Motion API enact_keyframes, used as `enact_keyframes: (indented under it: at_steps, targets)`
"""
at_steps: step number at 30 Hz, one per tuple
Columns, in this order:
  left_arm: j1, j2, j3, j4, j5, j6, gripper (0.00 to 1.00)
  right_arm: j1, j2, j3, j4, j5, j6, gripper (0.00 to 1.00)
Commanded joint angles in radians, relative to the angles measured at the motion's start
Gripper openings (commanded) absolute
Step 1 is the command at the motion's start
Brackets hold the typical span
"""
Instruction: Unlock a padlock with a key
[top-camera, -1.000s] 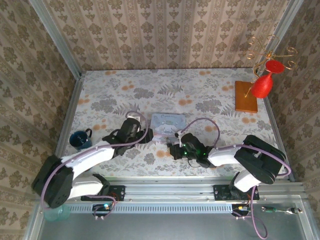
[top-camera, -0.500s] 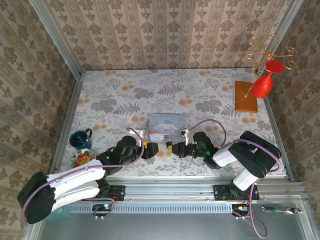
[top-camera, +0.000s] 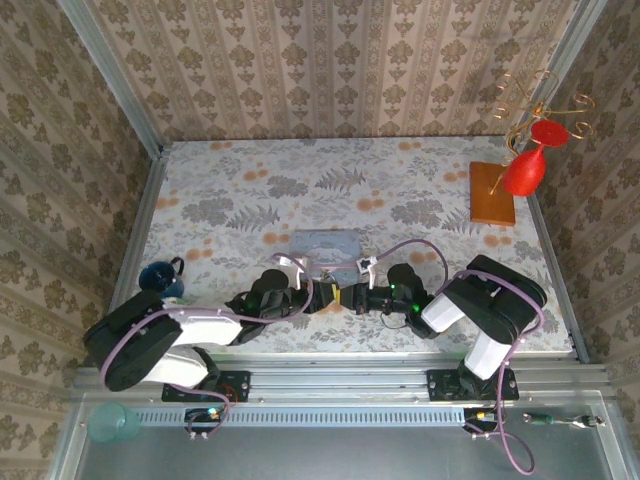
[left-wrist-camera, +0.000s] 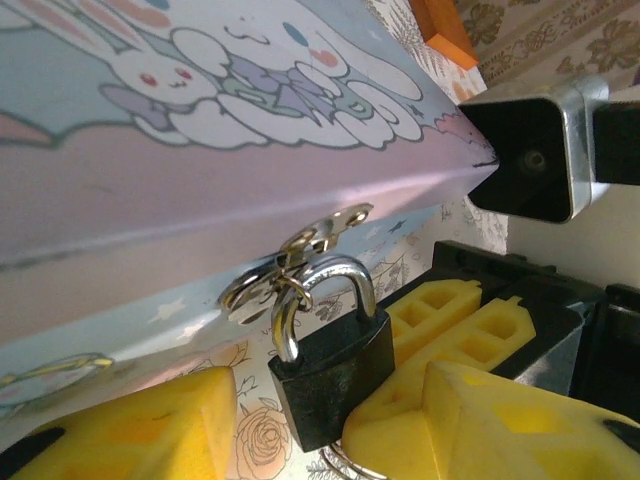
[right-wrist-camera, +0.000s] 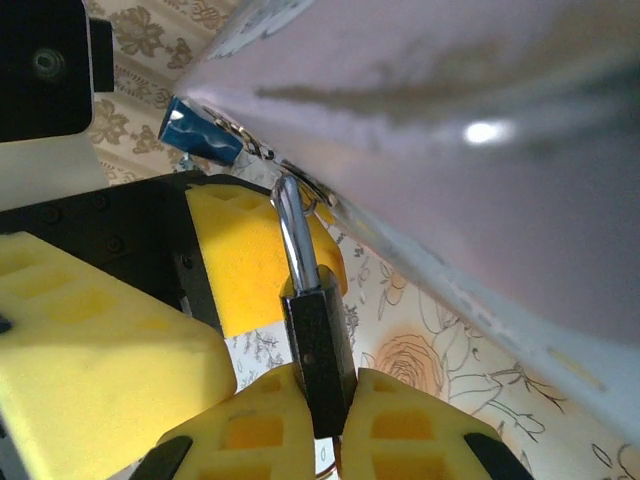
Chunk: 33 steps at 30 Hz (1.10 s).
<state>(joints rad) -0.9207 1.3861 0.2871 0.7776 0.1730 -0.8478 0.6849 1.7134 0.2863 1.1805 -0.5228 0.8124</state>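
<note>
- The floral-patterned table (top-camera: 400, 180) spans the enclosure seen from above. The left arm (top-camera: 190, 325) and right arm (top-camera: 490, 300) reach inward along its near edge.
- We see a pastel cartoon tin (top-camera: 325, 243) near the table's middle, just beyond where the two grippers meet.
- The left gripper (left-wrist-camera: 290, 440) has its jaws spread apart, with yellow fingers (left-wrist-camera: 130, 430) on either side of the padlock (left-wrist-camera: 333, 380). A gap shows beside one finger.
- The right gripper (right-wrist-camera: 320, 405) has its jaws closed on the padlock's body, pinching it from both sides.
- The padlock, small and black, hangs at the tin's front wall, between both grippers.
- Its silvery shackle (left-wrist-camera: 368, 295) is threaded through the tin's metal hasp (left-wrist-camera: 255, 290).
</note>
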Motion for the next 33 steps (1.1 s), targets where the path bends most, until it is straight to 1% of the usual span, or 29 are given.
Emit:
enact_keyframes:
  at_steps: [1, 5, 7, 10, 13, 15, 20, 25, 29, 33]
  targets:
    - [0.004, 0.066, -0.006, 0.181, 0.028, -0.063, 0.51, 0.026, -0.001, 0.031, 0.112, -0.062, 0.023, 0.0]
    - [0.005, 0.124, 0.006, 0.245, 0.039, -0.094, 0.42, 0.029, -0.016, 0.027, 0.112, -0.068, 0.027, 0.0]
    - [0.005, 0.146, 0.013, 0.262, 0.043, -0.102, 0.39, 0.031, -0.025, 0.024, 0.114, -0.068, 0.03, 0.0]
    - [0.005, 0.167, 0.011, 0.293, 0.042, -0.118, 0.39, 0.031, -0.045, 0.021, 0.117, -0.069, 0.038, 0.0]
    - [0.016, 0.161, -0.007, 0.305, 0.032, -0.125, 0.43, 0.029, -0.064, 0.012, 0.113, -0.052, 0.039, 0.0]
    - [0.025, 0.155, -0.017, 0.305, 0.028, -0.129, 0.42, 0.028, -0.063, 0.011, 0.113, -0.05, 0.047, 0.0]
    - [0.013, 0.163, -0.003, 0.327, 0.036, -0.14, 0.31, 0.031, -0.038, 0.034, 0.119, -0.065, 0.068, 0.0]
    - [0.008, 0.15, -0.004, 0.325, 0.01, -0.152, 0.19, 0.032, -0.04, 0.035, 0.115, -0.045, 0.073, 0.01]
    - [-0.007, 0.141, -0.009, 0.32, -0.037, -0.17, 0.1, 0.031, -0.038, 0.017, 0.11, 0.012, 0.079, 0.18]
    - [-0.021, 0.143, -0.012, 0.302, -0.1, -0.212, 0.02, 0.03, -0.041, -0.012, 0.094, 0.093, 0.078, 0.3]
